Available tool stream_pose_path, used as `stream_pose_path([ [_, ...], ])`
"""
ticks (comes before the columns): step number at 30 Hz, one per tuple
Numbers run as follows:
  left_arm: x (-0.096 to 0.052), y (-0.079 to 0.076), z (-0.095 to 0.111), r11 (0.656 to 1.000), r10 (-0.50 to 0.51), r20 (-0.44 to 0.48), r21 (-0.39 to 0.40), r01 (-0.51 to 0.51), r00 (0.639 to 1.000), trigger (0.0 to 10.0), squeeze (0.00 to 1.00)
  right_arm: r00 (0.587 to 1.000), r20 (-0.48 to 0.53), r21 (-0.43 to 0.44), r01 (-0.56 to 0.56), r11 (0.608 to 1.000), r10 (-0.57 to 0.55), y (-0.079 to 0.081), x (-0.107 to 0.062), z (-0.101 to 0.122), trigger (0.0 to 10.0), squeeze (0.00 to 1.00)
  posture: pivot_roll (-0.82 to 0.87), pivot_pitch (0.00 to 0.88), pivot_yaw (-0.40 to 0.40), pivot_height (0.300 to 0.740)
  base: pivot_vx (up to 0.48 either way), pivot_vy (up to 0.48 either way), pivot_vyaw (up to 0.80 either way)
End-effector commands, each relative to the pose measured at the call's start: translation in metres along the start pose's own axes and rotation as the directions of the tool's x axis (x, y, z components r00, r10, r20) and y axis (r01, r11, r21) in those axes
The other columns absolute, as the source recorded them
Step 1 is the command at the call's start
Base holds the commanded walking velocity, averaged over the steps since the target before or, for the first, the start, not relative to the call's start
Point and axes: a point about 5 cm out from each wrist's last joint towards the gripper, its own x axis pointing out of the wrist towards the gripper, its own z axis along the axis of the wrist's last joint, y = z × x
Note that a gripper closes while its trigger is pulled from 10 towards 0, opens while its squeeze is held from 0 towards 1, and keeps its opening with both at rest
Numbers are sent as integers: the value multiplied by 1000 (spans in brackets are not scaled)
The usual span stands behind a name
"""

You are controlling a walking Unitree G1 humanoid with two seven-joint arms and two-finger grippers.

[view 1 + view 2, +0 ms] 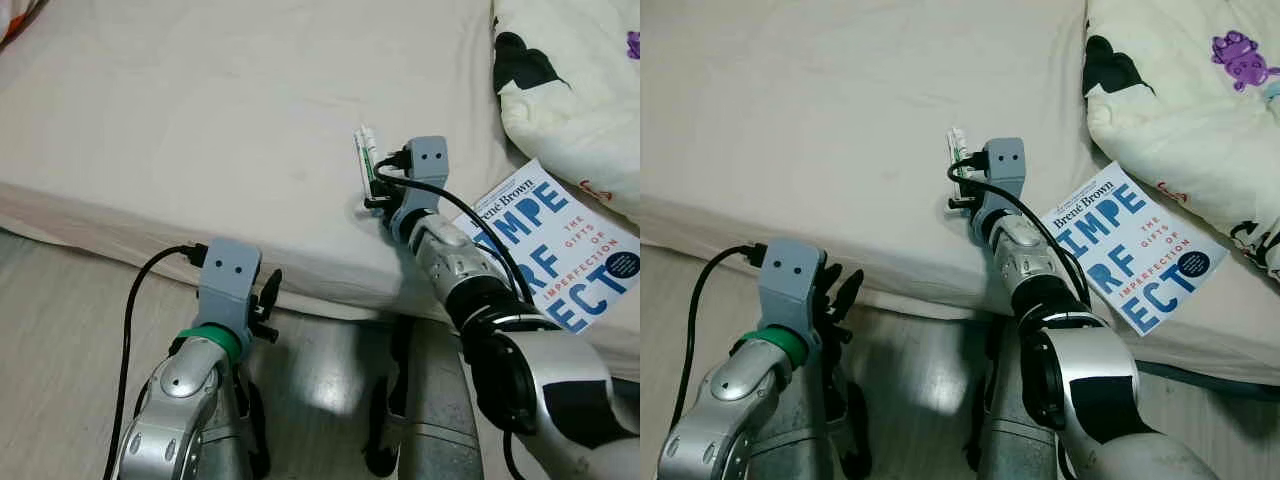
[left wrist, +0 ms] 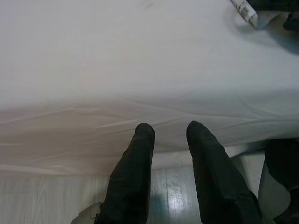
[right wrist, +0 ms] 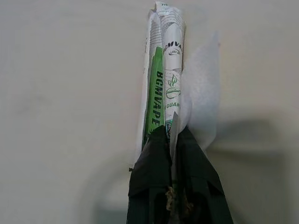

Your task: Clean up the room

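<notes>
Gripping a crumpled wrapper (image 3: pixel 161 79) at its near end, the right gripper (image 3: pixel 172 133) had its fingers pinched together on it, just above the bed (image 1: pixel 200 130) near the mattress edge. The wrapper was white with green print, folded lengthwise, with a thin white flap beside it. Judged very light, soft and crushable; likely slick film, so a pinch at the tip could slip. A hold nearer the folded middle, across all layers, seemed safer. Not fragile.

The left gripper (image 2: pixel 170 154) hung below the mattress edge over the floor (image 1: pixel 60 320), fingers slightly apart, holding nothing.

A book (image 1: pixel 560 250) lay on the bed to the right, beside a quilt (image 1: pixel 1190 100). No bin or other container was seen.
</notes>
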Motion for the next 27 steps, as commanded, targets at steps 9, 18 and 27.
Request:
stream_pose_path([
  [9, 15, -1, -2, 1000, 10, 10, -15, -10, 1000, 10000, 0, 952, 238, 22, -203, 979, 192, 18, -1, 30, 0, 0, 125, 274, 27, 535, 0, 0, 0],
  [18, 32, 9, 20, 997, 49, 129, -66, -40, 990, 10000, 0, 905, 385, -94, -158, 983, 183, 11, -60, 16, 10000, 0, 31, 152, -16, 535, 0, 0, 0],
  [27, 46, 36, 37, 977, 208, 237, -103, -188, 949, 10000, 0, 946, 321, -148, 86, 985, -35, -33, -107, -28, 10000, 0, -54, 31, -50, 545, 0, 0, 0],
])
